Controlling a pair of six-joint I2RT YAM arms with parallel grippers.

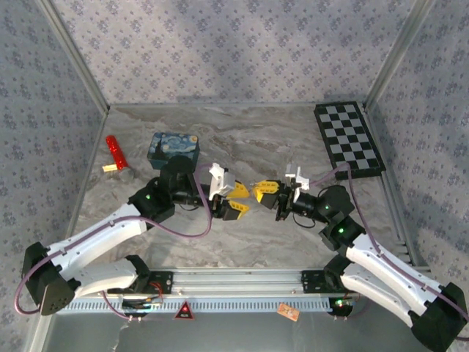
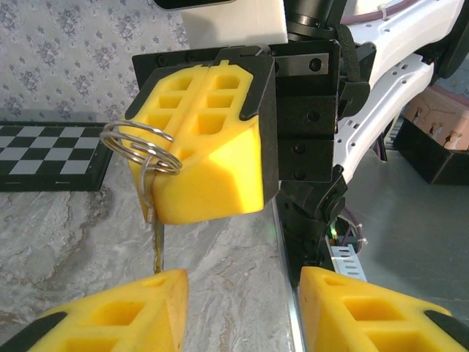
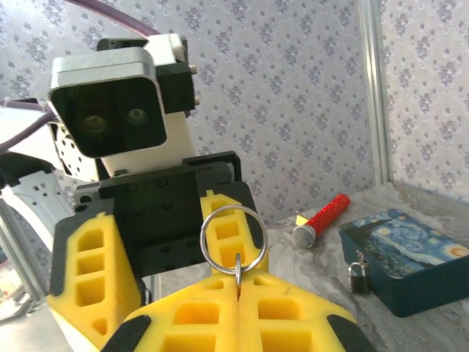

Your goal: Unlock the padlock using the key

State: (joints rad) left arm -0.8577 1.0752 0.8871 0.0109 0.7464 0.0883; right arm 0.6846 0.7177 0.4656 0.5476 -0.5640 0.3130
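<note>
Key (image 2: 157, 246), slim brassy blade, silver split ring (image 3: 203, 238), pinched in right gripper (image 3: 238, 308)

Robotics laboratory test cell, identified by patterned backdrop walls (image 1: 220, 44) on aluminium framing posts (image 1: 73, 53), a marbled tabletop (image 1: 256, 139), a checkerboard calibration board (image 1: 349, 138) and a mounting rail (image 1: 234, 279).

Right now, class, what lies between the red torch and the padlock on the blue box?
Nothing: in the right wrist view the marble table between the red torch and the padlock is bare.
</note>
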